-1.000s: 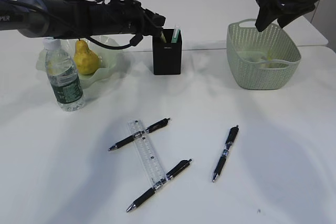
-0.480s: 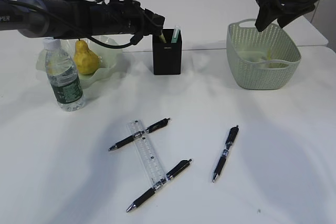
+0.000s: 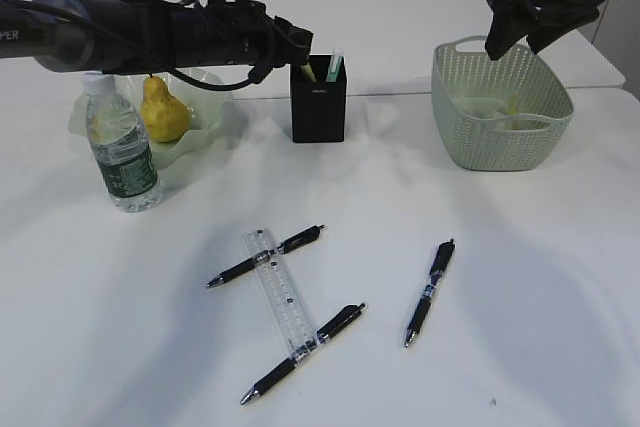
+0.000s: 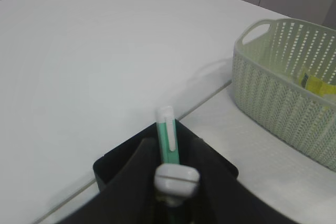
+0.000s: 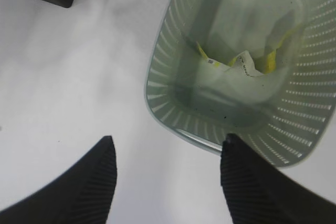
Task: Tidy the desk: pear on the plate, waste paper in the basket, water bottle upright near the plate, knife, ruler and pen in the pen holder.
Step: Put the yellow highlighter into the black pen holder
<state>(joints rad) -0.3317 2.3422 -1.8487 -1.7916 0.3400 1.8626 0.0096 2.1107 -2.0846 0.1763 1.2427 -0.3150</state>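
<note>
The left jaws [image 3: 296, 47] are largely hidden in the exterior view behind the dark arm, and in the left wrist view their tips run off the bottom edge, so what they do with the green-and-white knife [image 4: 168, 145] standing in the small black square pen holder [image 3: 319, 107] cannot be told; they stand narrowly apart just above the holder's mouth, with a white-capped item [image 4: 177, 177] between them. The right jaws [image 5: 168, 174] stand wide apart and empty, hanging above the near rim of the sage-green oval perforated plastic basket [image 3: 500, 142]. Inside it lie crumpled yellow and white scraps of waste paper [image 5: 247, 61], partly blurred by the basket's wall.

The yellow pear with a dark stem [image 3: 163, 110] sits in the translucent pale green ruffled plate [image 3: 210, 132], its top cut off by the left arm. The small clear water bottle with a dark green label [image 3: 118, 147] stands upright just in front of the plate. On the white surface [image 3: 540, 277], well apart from both jaws, the long clear plastic ruler [image 3: 279, 293] lies across two slim black pens [image 3: 266, 255] [image 3: 302, 352]; a third black pen [image 3: 430, 292] lies alone to the right.
</note>
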